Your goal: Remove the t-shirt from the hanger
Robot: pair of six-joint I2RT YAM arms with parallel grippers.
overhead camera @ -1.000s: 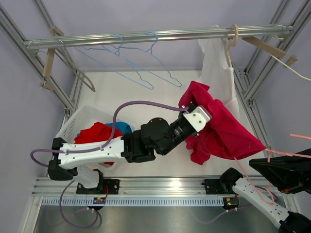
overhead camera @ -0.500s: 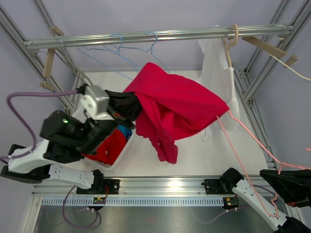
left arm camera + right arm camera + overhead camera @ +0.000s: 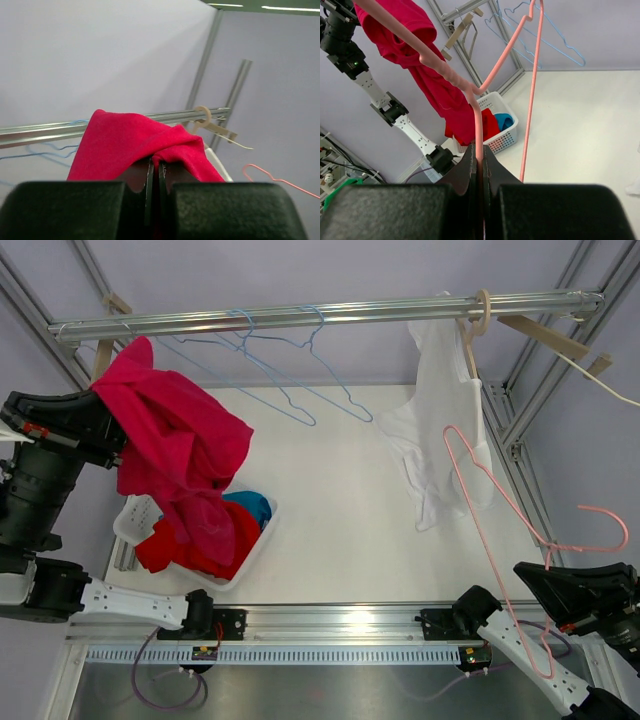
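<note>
The left gripper [image 3: 154, 167] is pinching a fold of the red t-shirt [image 3: 170, 450] between closed fingers, raised at the left near the rail [image 3: 330, 312]; the cloth is draping from the fingertips down toward the basket [image 3: 262, 532]; the right gripper [image 3: 481, 162] is clamping the bare pink hanger [image 3: 497, 540] at the right, well apart from the shirt.

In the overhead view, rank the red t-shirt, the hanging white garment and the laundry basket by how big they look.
1. red t-shirt, though it is lifted up, so nearness to the camera may inflate it.
2. white garment.
3. laundry basket, partly covered by clothes.
</note>
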